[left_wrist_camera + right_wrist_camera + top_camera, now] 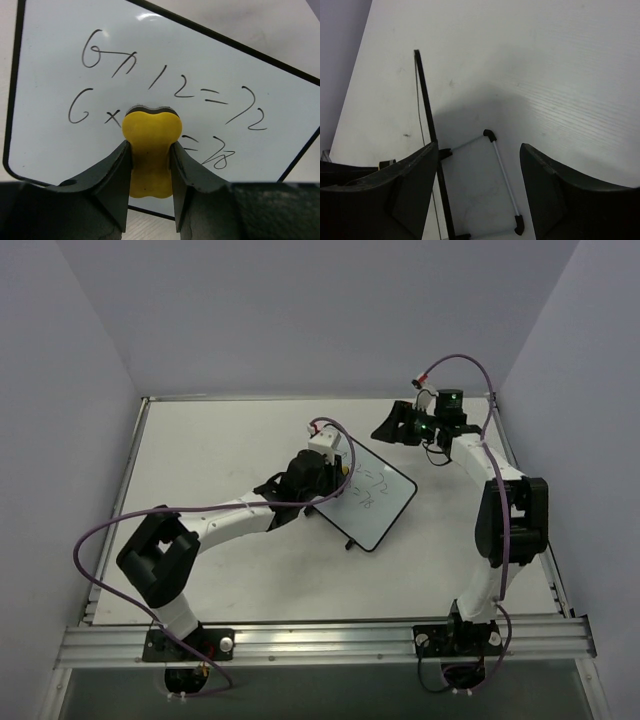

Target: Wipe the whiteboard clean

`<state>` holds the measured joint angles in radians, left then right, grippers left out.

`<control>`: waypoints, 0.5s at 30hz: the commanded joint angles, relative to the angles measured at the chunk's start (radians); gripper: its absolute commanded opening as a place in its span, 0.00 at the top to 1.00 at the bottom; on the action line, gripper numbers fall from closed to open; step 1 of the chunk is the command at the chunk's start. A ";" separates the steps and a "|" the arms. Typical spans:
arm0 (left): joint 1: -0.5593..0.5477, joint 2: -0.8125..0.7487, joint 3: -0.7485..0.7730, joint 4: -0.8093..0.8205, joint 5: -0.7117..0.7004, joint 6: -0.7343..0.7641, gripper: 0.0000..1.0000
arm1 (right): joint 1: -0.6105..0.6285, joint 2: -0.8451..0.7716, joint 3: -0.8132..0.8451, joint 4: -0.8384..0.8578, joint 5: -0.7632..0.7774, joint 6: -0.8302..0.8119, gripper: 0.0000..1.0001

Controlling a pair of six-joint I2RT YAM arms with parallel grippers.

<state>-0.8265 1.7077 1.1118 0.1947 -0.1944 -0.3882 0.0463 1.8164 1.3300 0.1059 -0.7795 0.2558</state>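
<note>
While the left arm (230, 520) reaches from its near-left base, elbow folded low at the left of the worktop (220, 440) and forearm running toward the middle, we see the left claw (150, 146) clamped on a yellow eraser (151, 127), 1 finger on each side of its narrow waist. That eraser points at the whiteboard (378, 505), which sits skewed near the worktop's centre with 2 lines of black sums (175, 85) on it; whether felt meets board we cannot tell. From the near-right base the right arm (510, 515) rises to a high elbow, then stretches leftward toward the board's far edge. We find the right claw (479, 147) spread wide, gripping nothing, just off the board's far corner.
</note>
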 commanded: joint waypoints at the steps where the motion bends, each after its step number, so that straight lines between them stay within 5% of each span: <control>1: 0.033 -0.060 -0.020 0.008 -0.019 -0.037 0.98 | 0.050 0.011 0.049 -0.028 -0.073 -0.075 0.38; 8: 0.050 -0.060 -0.026 0.023 0.019 -0.025 0.98 | 0.087 0.027 0.043 0.032 -0.124 -0.052 0.46; 15: 0.073 -0.036 -0.013 0.035 0.044 -0.028 0.98 | 0.121 0.050 0.090 -0.064 -0.109 -0.128 0.65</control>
<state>-0.7715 1.6821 1.0870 0.1875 -0.1745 -0.4088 0.1501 1.8545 1.3697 0.0780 -0.8597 0.1780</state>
